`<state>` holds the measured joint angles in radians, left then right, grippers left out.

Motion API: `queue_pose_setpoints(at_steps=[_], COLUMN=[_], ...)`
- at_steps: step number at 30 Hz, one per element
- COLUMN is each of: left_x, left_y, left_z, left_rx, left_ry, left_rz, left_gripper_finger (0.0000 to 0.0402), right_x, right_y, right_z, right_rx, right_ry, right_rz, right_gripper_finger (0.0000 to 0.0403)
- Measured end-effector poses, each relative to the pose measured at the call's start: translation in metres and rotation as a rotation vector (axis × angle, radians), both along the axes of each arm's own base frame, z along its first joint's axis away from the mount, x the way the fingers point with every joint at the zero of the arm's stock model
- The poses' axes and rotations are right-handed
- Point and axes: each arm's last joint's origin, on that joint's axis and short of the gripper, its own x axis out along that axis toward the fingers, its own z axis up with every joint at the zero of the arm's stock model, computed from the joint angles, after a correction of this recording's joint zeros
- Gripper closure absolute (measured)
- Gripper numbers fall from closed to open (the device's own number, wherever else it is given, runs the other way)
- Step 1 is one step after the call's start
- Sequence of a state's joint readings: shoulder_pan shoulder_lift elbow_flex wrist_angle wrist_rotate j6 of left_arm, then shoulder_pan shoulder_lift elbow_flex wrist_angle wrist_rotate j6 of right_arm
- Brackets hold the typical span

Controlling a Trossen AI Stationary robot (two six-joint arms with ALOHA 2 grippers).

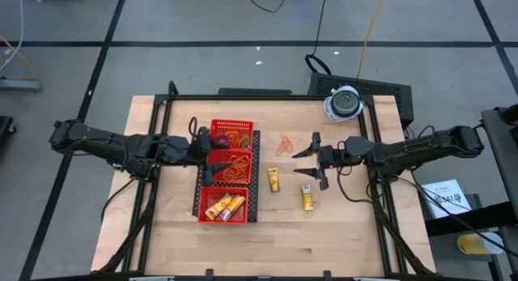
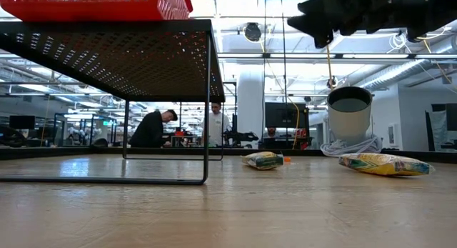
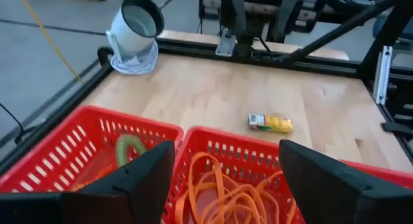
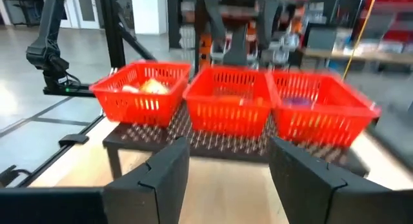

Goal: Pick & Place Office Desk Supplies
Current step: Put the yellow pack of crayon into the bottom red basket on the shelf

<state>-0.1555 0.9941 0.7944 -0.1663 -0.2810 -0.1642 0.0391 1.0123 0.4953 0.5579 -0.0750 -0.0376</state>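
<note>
We see the tray [image 1: 227, 182] left of centre on the counter [image 1: 340, 224], bands [image 1: 231, 168] in its middle bin, two sticks [image 1: 274, 180] to its right, the dome [image 1: 344, 102] at the far right corner.

Bare wooden table [image 1: 324, 232] lies open along the near edge and between the red mesh tray [image 1: 227, 182] and the right gripper [image 1: 314, 161]. Obstacles in that middle strip: two yellow packets [image 1: 274, 180] [image 1: 308, 197] and a loose orange rubber-band loop [image 1: 283, 145]. The white-grey round object [image 1: 344, 102] occupies the far right corner. The left gripper [image 1: 203, 146], fingers spread, hangs over the tray's compartments.
</note>
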Motion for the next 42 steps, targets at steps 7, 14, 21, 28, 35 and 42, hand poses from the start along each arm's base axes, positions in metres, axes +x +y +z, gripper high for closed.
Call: queue_pose_setpoints(at_steps=[7,14,21,28,35,42], left_x=[0.005,0.009,0.021,0.031,0.031,0.031], left_y=[-0.001,-0.001,-0.001,-0.002,0.0,0.001], left_z=[0.003,0.0,-0.006,-0.013,-0.013,-0.013], left_rx=[0.02,0.027,0.028,0.041,0.052,0.054], left_ry=[-0.049,-0.032,-0.039,-0.026,-0.031,-0.029], left_rz=[0.0,-0.002,0.013,0.015,0.016,0.018], left_gripper_finger=[0.0121,0.0112,0.0122,0.0123,0.0115,0.0126], right_x=[-0.004,-0.027,-0.037,-0.033,-0.04,-0.044], right_y=[0.006,0.026,0.048,0.061,0.052,0.028], right_z=[-0.022,-0.071,-0.1,-0.121,-0.13,-0.121], right_rx=[0.244,0.586,0.704,0.635,0.611,0.477], right_ry=[0.212,0.46,0.579,0.667,0.796,0.711], right_rz=[0.001,0.072,0.067,0.084,0.01,-0.171], right_gripper_finger=[0.0206,0.021,0.0211,0.0211,0.0212,0.0228])
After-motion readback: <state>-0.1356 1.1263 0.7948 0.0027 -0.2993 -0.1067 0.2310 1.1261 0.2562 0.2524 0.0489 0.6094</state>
